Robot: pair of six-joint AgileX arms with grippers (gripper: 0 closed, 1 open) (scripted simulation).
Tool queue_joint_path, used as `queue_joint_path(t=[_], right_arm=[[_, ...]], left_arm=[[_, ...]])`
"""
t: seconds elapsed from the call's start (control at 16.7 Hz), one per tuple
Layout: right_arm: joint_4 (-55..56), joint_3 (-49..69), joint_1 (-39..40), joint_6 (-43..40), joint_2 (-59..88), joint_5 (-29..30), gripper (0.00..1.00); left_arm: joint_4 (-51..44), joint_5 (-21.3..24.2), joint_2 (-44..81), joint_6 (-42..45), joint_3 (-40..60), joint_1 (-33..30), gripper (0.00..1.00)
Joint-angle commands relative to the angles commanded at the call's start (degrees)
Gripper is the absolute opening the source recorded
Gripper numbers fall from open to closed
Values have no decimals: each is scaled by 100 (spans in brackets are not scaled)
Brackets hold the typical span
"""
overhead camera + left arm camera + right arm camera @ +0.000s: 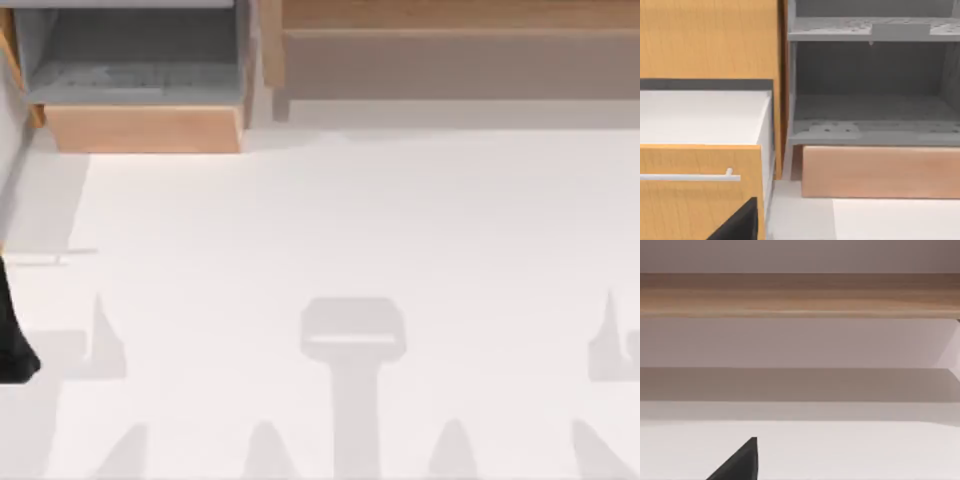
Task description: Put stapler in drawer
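At the top view's left edge, a black piece of my left arm (pixel 12 340) reaches in over the white tabletop (pixel 350 220), near the front. In the left wrist view a black wedge of the left gripper (pixel 740 225) juts up in front of an orange wood panel carrying a slim pale bar handle (pixel 690 176). Whether this gripper is spread or pressed together cannot be told.

The open shelf unit with grey inner walls and floor and a light orange-tan wood board below (pixel 140 128) sits at the table's far left corner, and the white-lined drawer to its left stands pulled open. The left wrist view looks straight at the shelf unit, showing the grey floor over the tan board and a grey shelf above.

To the right of the shelf unit, the long wooden ledge (pixel 450 15) runs along the table's far edge to the right side. The right wrist view faces this ledge (pixel 800 295), and a black wedge of the right gripper (pixel 740 465) shows above the white surface. Its state likewise cannot be told.
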Motion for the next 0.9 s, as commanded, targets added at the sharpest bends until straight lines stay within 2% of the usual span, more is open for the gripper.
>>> queue_joint_path(t=[0.24,0.42,0.9], right_arm=[[0,0,0,0,0,0,100],[0,0,0,0,0,0,100],[0,0,0,0,0,0,100]], left_arm=[[-95,3,173,-11,114,17,100],[-463,0,844,-65,563,102,100],[-2257,-16,4200,-343,2776,520,100]])
